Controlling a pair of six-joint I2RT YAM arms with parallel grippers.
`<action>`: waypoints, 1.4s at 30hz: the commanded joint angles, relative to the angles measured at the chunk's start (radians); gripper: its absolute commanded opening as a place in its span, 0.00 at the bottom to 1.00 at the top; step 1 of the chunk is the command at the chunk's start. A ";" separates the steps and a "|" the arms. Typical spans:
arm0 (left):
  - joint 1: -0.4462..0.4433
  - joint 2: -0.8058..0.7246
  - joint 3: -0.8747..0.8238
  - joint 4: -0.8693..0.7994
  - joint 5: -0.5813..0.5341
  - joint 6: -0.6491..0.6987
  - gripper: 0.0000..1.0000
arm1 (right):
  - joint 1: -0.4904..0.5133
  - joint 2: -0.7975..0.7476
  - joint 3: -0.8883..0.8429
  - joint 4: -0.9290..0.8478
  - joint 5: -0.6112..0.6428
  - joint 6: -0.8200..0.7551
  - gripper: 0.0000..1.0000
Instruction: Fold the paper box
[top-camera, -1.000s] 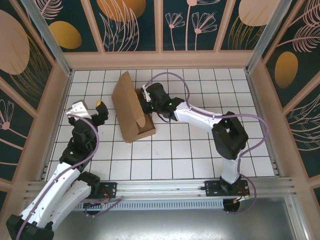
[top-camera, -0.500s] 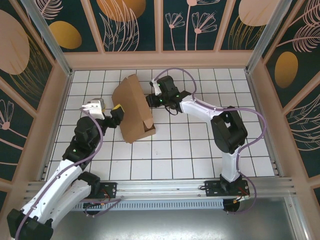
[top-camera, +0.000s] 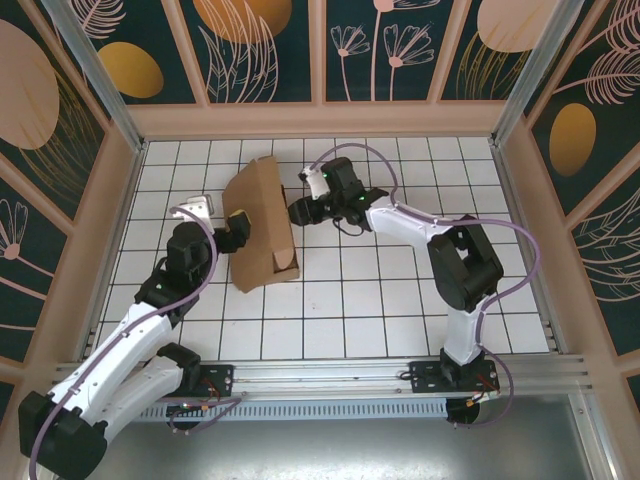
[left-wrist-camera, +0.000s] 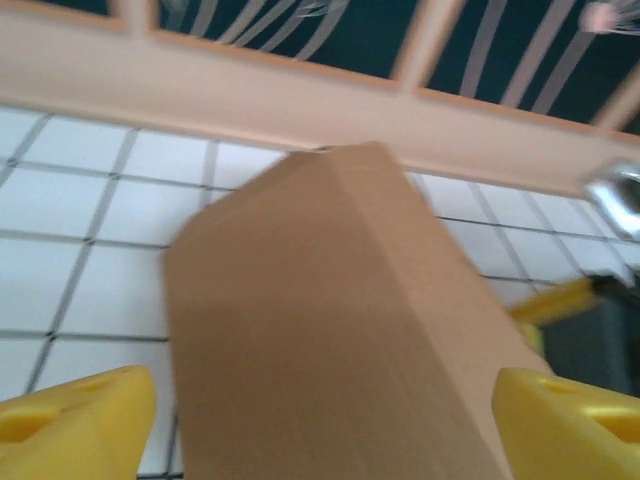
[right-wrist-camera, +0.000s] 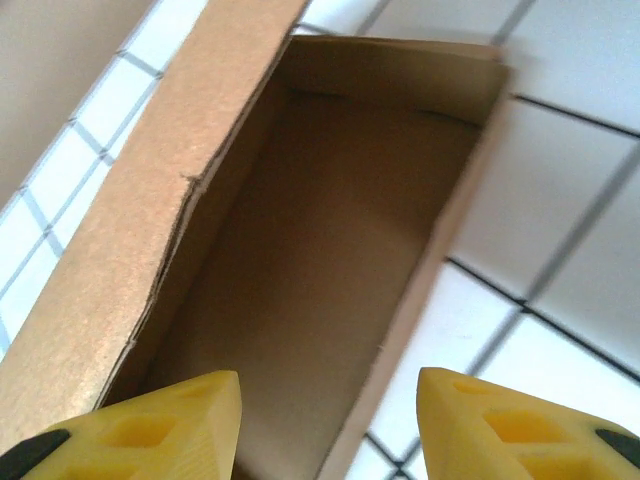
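The paper box (top-camera: 258, 205) is plain brown cardboard, half folded, its big lid panel leaning over a shallow tray that opens toward the right. My left gripper (top-camera: 240, 228) is open just short of the lid's left face. In the left wrist view the box (left-wrist-camera: 340, 300) fills the gap between its two yellow fingertips (left-wrist-camera: 75, 420), blurred. My right gripper (top-camera: 297, 211) is open at the tray's right side. In the right wrist view it faces into the box's hollow (right-wrist-camera: 300, 250), with the tray's side wall between its spread fingers (right-wrist-camera: 150, 430).
The white tiled floor (top-camera: 400, 290) is boxed in by a wooden rim (top-camera: 320, 120) on the far side and both flanks. The box stands in the far left part of the floor, a couple of tiles from the back rim. Both arms converge on it.
My left gripper swung right and down toward the box's lid. My right gripper pulled back, then came down toward the tray. The box slid slightly left and its lid leaned further over.
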 joint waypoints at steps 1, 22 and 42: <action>0.067 -0.008 0.049 -0.167 -0.221 -0.214 0.93 | 0.057 -0.011 0.046 0.058 -0.127 0.011 0.50; 0.138 -0.129 0.114 -0.267 -0.061 -0.007 0.92 | 0.207 0.304 0.515 0.074 -0.280 0.163 0.52; 0.138 -0.181 0.070 -0.209 0.096 -0.022 0.93 | 0.222 0.409 0.677 0.025 -0.324 0.197 0.52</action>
